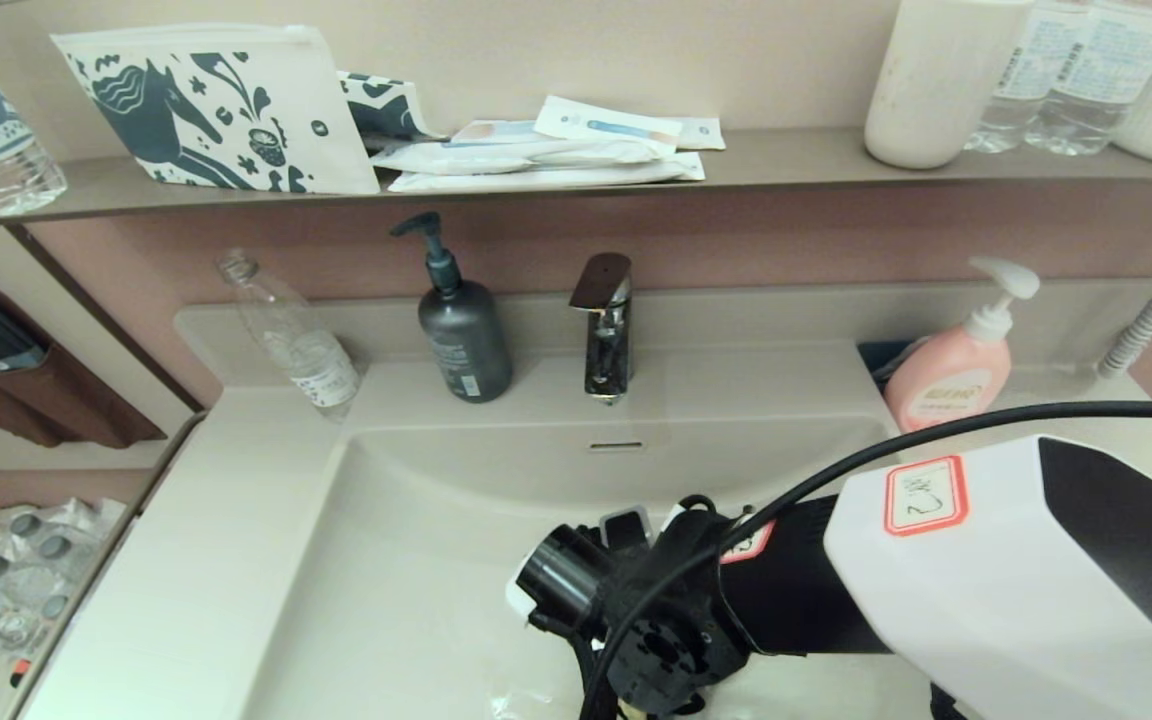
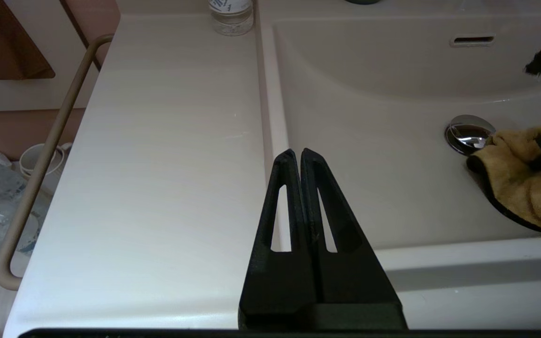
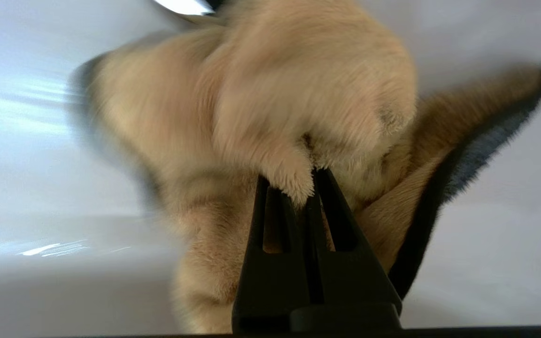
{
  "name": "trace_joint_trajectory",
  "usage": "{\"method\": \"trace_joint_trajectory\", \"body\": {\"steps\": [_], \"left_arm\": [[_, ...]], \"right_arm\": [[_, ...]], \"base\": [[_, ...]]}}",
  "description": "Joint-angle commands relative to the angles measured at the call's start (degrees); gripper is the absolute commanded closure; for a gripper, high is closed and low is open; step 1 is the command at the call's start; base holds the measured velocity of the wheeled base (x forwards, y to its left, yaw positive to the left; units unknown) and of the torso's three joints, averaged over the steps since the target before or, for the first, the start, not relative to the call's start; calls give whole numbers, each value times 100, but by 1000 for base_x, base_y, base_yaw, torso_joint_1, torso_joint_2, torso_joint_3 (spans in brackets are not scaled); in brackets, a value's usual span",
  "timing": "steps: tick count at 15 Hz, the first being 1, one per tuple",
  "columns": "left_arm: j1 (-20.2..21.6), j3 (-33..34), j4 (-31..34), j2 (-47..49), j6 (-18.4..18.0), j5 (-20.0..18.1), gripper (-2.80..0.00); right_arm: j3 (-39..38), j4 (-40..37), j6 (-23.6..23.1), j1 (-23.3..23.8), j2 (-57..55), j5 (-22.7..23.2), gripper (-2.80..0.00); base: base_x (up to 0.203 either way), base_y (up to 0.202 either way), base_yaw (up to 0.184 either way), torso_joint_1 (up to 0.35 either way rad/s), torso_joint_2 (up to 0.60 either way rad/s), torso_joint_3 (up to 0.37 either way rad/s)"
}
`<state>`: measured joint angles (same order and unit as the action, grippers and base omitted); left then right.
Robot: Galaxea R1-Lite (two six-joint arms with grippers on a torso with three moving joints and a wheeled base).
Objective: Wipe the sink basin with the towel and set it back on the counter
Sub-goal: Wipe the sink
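Note:
The mustard-yellow towel (image 3: 261,103) with black trim lies bunched on the floor of the glossy off-white sink basin (image 1: 416,560), just beside the round chrome drain plug (image 2: 470,134). My right gripper (image 3: 305,180) is shut on a fluffy fold of the towel (image 2: 519,188), pressing it down in the basin; in the head view the right wrist (image 1: 676,610) hides both. My left gripper (image 2: 297,152) is shut on nothing, parked above the rim between the counter (image 2: 167,164) and the basin. The slot overflow (image 1: 616,446) shows on the back wall.
On the counter's back part stand a clear plastic bottle (image 1: 296,340), a grey pump bottle (image 1: 463,335), the faucet (image 1: 606,325) and a pink soap bottle (image 1: 951,365). A cluttered wall shelf (image 1: 786,160) runs above. A towel bar (image 2: 45,155) lines the counter's left side.

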<state>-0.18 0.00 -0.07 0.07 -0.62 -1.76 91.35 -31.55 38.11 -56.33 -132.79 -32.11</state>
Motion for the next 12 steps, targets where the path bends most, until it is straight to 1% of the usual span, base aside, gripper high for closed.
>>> {"method": "trace_joint_trajectory", "body": {"steps": [1, 4, 6, 7, 10, 12], "left_arm": [[1, 0, -1, 1, 1, 0, 0], [1, 0, -1, 1, 1, 0, 0], [1, 0, -1, 1, 1, 0, 0], [1, 0, -1, 1, 1, 0, 0], [1, 0, -1, 1, 1, 0, 0], [1, 0, -1, 1, 1, 0, 0]], "right_arm": [[-389, -36, -96, 47, -163, -427, 0], [-801, -75, -159, 409, -26, -512, 0], [-1106, -131, -209, 759, 82, -734, 0], [-1225, -137, -256, 898, 233, -768, 0], [-1548, -135, -452, 1277, 721, -787, 0], [-1781, -89, -465, 1429, 846, -785, 0]], "base": [[0, 0, 0, 0, 0, 0], [0, 0, 0, 0, 0, 0], [0, 0, 0, 0, 0, 0], [0, 0, 0, 0, 0, 0], [0, 0, 0, 0, 0, 0], [0, 0, 0, 0, 0, 0]]}}
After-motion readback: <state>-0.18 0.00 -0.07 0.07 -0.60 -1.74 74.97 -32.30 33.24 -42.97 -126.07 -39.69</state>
